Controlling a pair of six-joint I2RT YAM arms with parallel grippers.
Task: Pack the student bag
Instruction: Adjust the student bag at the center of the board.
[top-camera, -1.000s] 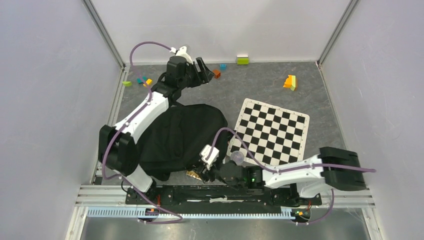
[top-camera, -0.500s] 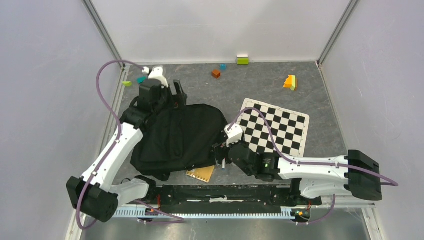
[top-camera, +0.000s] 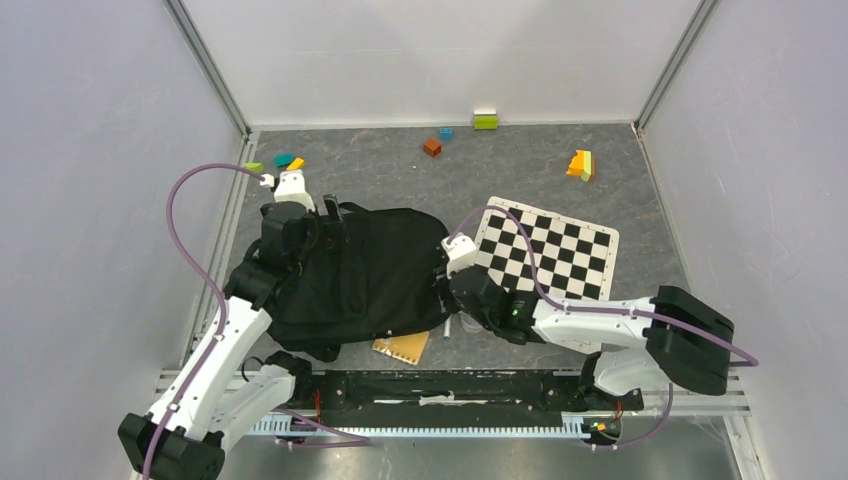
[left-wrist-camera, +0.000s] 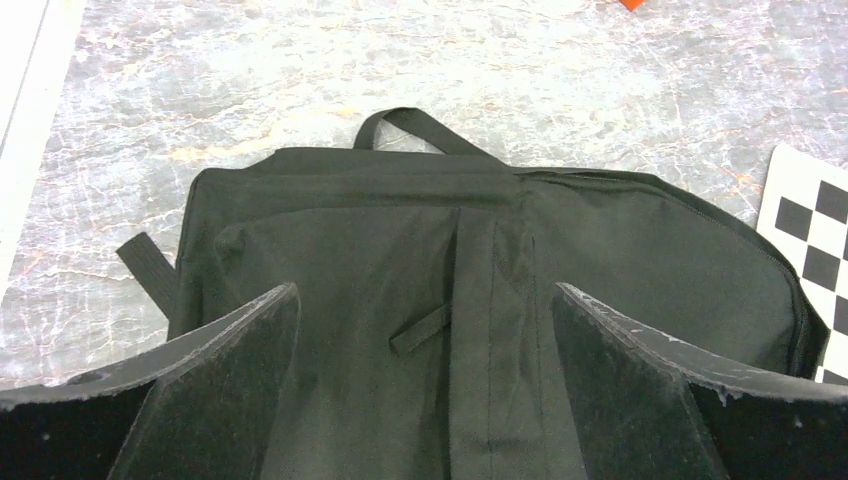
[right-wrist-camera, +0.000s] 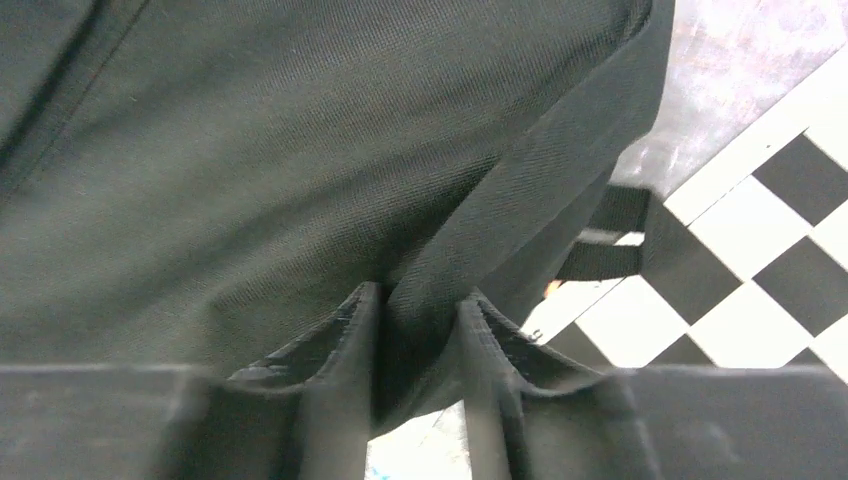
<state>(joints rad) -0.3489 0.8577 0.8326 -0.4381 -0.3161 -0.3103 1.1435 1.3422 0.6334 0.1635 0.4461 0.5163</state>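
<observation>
The student bag (top-camera: 370, 270) lies flat at the middle-left of the table, black and closed, with a top loop pointing to the back. My left gripper (top-camera: 325, 222) hovers over its left part. In the left wrist view that gripper (left-wrist-camera: 425, 290) stands wide open above the bag (left-wrist-camera: 600, 250), a small fabric tab between its fingers, nothing held. My right gripper (top-camera: 443, 275) is at the bag's right edge. In the right wrist view the right gripper (right-wrist-camera: 420, 295) is shut on the edge of the bag's black fabric, with fabric filling the gap.
A black-and-white checkered board (top-camera: 550, 260) lies right of the bag, under the right arm. A flat tan piece (top-camera: 402, 346) pokes out from the bag's front edge. Coloured blocks (top-camera: 432, 147) are scattered along the back wall, one yellow-orange (top-camera: 580, 164).
My left arm swung from the back of the table down over the bag and its jaws widened. My right arm moved from the front edge to the bag's right side and closed on the bag's edge.
</observation>
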